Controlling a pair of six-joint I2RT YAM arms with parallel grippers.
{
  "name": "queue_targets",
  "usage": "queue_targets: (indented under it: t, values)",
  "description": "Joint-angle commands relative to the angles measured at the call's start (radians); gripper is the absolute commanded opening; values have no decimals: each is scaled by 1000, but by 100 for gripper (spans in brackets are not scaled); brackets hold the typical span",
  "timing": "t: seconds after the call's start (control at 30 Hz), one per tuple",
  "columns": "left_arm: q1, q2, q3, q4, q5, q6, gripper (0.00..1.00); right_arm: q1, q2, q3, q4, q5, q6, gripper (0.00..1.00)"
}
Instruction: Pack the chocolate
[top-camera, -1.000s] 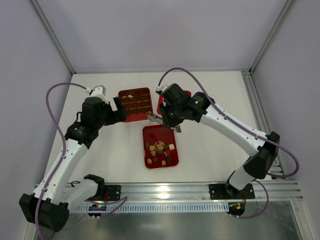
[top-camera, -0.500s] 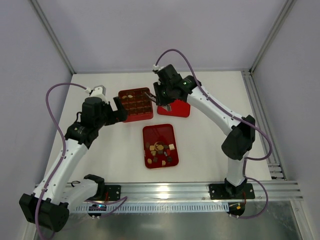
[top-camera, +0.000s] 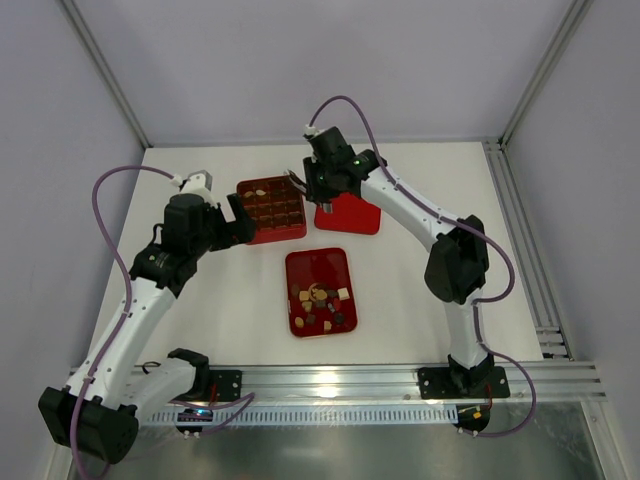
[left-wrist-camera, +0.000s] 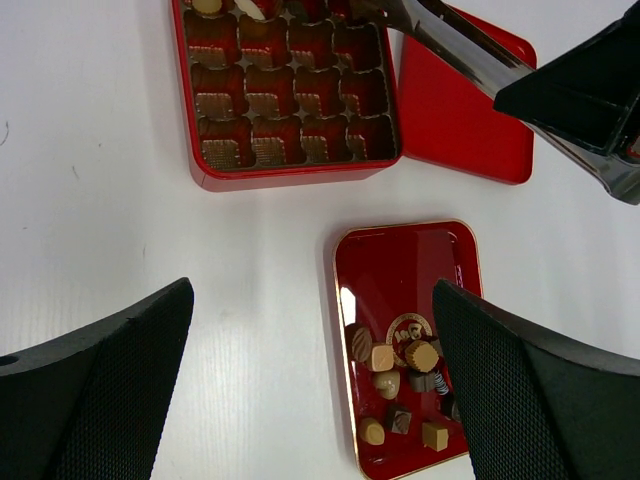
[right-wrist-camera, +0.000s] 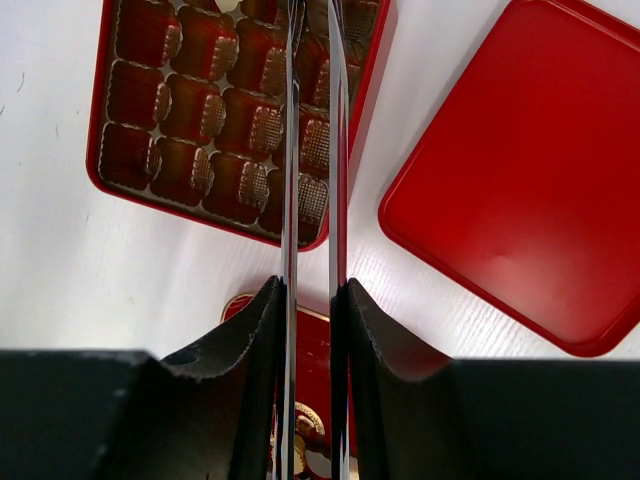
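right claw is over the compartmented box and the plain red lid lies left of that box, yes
No: the right claw is over the compartmented box, but the plain red lid lies right of that box, as the top external view shows.

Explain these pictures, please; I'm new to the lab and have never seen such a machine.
Two robot arms are bolted to a white table, each ending in a two-finger gripper. One picture looks down from above; the other two come from cameras on the wrists. On the table lie a red box of mostly empty compartments, a flat red lid, and a tray of small chocolates. The left gripper is open beside the box. The right gripper, fingers close together, reaches over the box; whether it holds anything cannot be seen.
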Motion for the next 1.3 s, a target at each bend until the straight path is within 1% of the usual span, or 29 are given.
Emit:
queue_targets:
  t: [0.0,0.33,0.57,0.83,0.97,1.13,1.2,1.23,1.27]
  values:
    - [6,-1,-1,37,7,3,100,1,8,61,65,-10,16,31]
    - [6,2,-1,37,8,3,100,2,31,67,67,24,8,31]
    - [6,2,1,37,11,3,100,-1,30,67,59,21,6,38]
    - [4,4,1,37,11,3,100,-1,22,70,55,18,2,39]
    - [6,4,1,37,11,3,100,1,2,74,49,19,3,39]
    - [6,5,1,37,8,3,100,1,-54,78,3,16,8,39]
    - [6,5,-1,37,8,1,100,2,-82,57,-17,10,14,38]
    - [6,5,1,37,8,1,100,2,-120,43,-22,6,16,38]
    - [6,7,-1,38,8,1,100,4,-142,5,-22,0,19,38]
